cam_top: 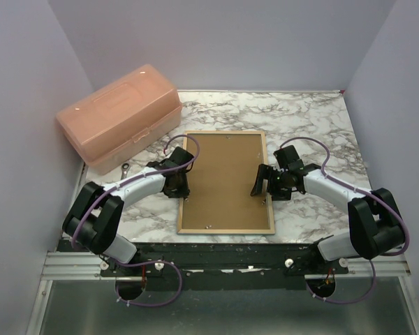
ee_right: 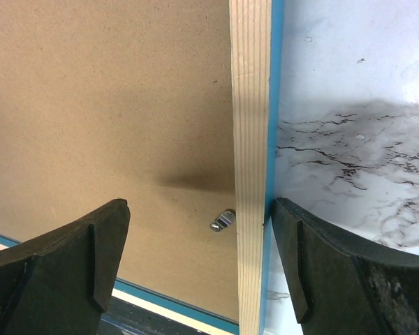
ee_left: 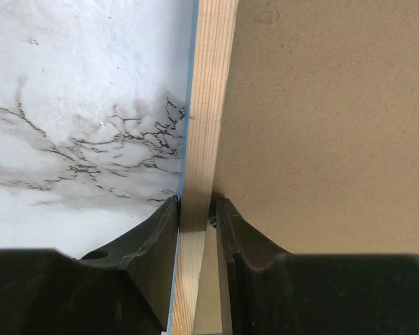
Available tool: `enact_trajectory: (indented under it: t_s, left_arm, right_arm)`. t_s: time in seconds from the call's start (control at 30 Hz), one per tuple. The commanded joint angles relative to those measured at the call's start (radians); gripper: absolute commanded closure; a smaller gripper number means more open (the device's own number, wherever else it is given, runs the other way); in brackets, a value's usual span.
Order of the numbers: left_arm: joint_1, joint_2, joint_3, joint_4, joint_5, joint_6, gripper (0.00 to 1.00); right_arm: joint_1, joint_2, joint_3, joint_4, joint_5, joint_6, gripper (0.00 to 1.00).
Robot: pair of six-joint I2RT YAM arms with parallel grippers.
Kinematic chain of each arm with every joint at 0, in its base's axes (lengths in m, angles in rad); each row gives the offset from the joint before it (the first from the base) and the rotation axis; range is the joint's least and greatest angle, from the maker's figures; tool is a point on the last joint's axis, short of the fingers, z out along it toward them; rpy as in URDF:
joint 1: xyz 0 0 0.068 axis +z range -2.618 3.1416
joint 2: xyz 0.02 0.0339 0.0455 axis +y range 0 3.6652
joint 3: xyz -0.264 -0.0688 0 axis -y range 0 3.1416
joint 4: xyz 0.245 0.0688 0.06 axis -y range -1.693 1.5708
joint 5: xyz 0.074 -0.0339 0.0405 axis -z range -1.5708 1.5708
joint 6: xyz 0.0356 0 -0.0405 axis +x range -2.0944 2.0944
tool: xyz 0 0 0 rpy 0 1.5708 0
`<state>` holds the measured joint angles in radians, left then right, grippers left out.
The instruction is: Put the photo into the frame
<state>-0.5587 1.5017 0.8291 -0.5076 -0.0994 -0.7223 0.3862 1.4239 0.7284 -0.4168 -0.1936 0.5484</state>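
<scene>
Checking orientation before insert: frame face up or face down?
Face down: the frame shows its pale wood reverse upward, blue edge underneath, and the brown backing board lies within it.

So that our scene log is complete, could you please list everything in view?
lidded translucent pink plastic box: one, pink, table's rear left.
thin rectangular wooden frame: one, pale reverse up, blue edge, table centre.
plain brown backing board: one, brown, inside the frame.
small metal clips: several seen, silver, on board beside frame's rails.
marble-patterned table: one, white and grey, beneath all.
left gripper: one, black, jaws close astride frame's left rail.
right gripper: one, black, jaws open astride right rail.
</scene>
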Motion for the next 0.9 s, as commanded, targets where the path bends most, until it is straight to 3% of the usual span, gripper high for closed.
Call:
enact_trajectory:
  t_s: [0.0, 0.7, 0.87]
  left_arm:
    - [-0.025, 0.017, 0.002, -0.094, -0.079, 0.000, 1.00]
    - [-0.054, -0.012, 0.048, -0.147, -0.123, -0.012, 1.00]
    - [-0.054, -0.050, 0.049, -0.152, -0.122, -0.026, 0.39]
  right_arm:
    - [0.007, 0.012, 0.012, -0.052, 0.040, -0.018, 0.09]
    - [0.008, 0.003, 0.015, -0.067, 0.071, -0.019, 0.16]
    - [0.008, 0.009, 0.035, -0.082, 0.079, -0.030, 0.14]
